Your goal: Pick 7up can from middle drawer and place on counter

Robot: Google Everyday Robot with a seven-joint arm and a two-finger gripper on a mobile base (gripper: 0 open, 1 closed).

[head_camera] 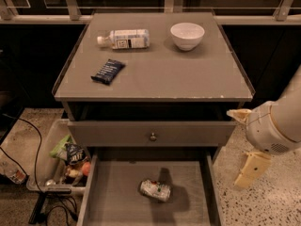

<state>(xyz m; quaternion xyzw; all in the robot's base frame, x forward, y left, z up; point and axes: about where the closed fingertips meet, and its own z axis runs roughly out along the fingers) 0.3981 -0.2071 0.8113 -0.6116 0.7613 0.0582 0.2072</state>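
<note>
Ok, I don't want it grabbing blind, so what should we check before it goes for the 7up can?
1. Middle drawer pulled open: ok.
2. 7up can in view: ok, on its side mid-floor.
3. Can away from drawer walls: ok.
4. Gripper above can: not ok, it hangs right of the drawer, outside it.
5. Bare spot on counter: ok, in front of the bowl.
</note>
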